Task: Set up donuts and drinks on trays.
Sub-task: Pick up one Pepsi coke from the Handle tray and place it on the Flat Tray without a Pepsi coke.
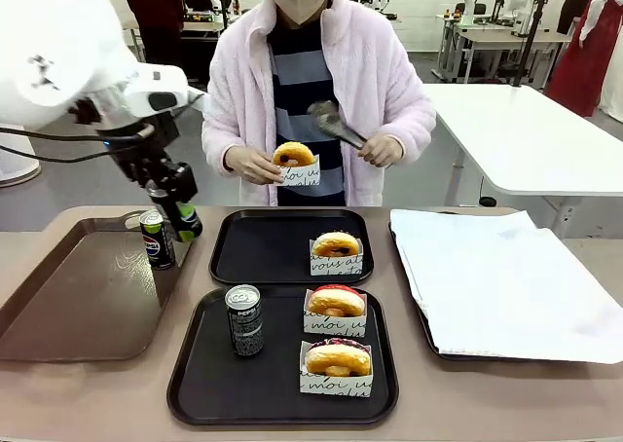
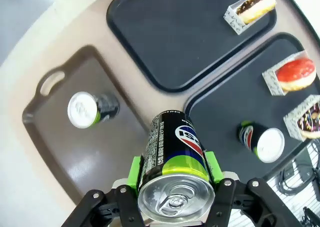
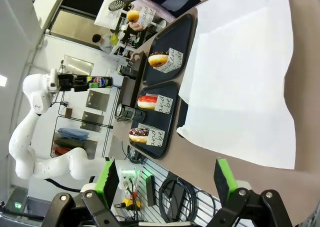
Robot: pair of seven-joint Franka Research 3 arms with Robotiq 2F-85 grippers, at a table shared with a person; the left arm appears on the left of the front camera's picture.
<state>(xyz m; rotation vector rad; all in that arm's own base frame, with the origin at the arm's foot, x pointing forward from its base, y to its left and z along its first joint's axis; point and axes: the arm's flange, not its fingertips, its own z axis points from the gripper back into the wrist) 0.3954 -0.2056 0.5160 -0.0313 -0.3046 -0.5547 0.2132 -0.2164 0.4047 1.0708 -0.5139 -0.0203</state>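
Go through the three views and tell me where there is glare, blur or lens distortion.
Front view: the moving left gripper blurred and the white arm washed out, with soft ceiling glare on the long brown plastic tray. Left wrist view: wide-angle bending curves the tray edges, and the silver top of the dark Pepsi can clamped in the left gripper shines. Right wrist view: rolled sideways, the white paper sheet very bright, the right gripper open.

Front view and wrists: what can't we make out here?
- Front view: left gripper pads hidden behind its held can.
- Front view: donut icing mostly hidden by its sleeve.
- Left wrist view: brown tray can's label hidden below its top.
- Right wrist view: right gripper open; sleeve print too small to read.
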